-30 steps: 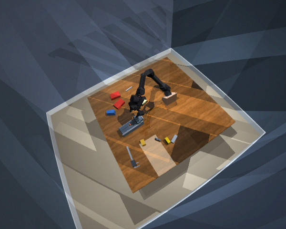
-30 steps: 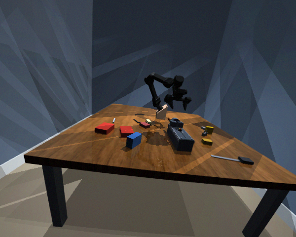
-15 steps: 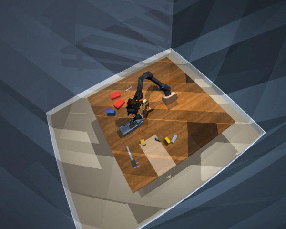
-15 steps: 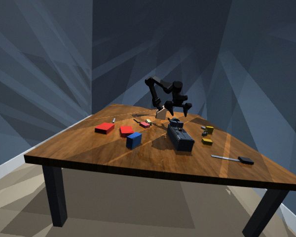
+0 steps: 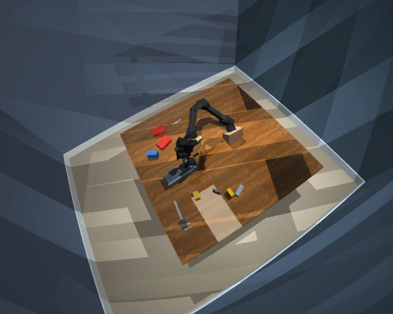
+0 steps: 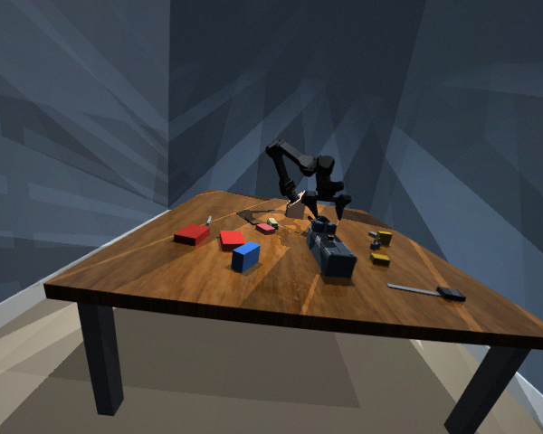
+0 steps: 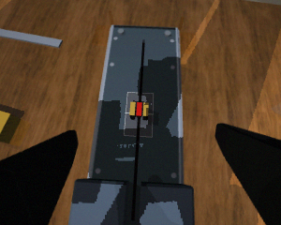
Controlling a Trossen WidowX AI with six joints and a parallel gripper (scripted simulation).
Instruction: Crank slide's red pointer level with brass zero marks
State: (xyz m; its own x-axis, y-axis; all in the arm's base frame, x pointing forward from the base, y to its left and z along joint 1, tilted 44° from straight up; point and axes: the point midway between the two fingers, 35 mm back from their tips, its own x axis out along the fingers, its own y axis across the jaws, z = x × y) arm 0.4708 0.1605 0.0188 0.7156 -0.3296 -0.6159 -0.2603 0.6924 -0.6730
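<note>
The crank machine (image 5: 176, 176) (image 6: 339, 262) (image 7: 119, 61) is a long dark grey block with a slotted top and raised blocks at one end. In the wrist view the red pointer (image 7: 139, 109) sits in the slot between two brass marks, left (image 7: 132, 109) and right (image 7: 146, 110). It looks about level with them; a small offset cannot be ruled out. My gripper (image 6: 328, 217) (image 7: 147, 133) is open and empty, above the raised-block end, its fingers pointing down with one to each side of the machine in the wrist view. The crank and its handle cannot be made out.
A blue block (image 5: 152, 154) (image 6: 245, 257) and two red blocks (image 5: 158, 130) (image 5: 163, 142) lie on one side of the machine. Two yellow blocks (image 5: 196, 195) (image 5: 230, 193) and a hammer (image 5: 178, 210) lie on the other. The pinkish arm base (image 5: 233, 135) stands farther back.
</note>
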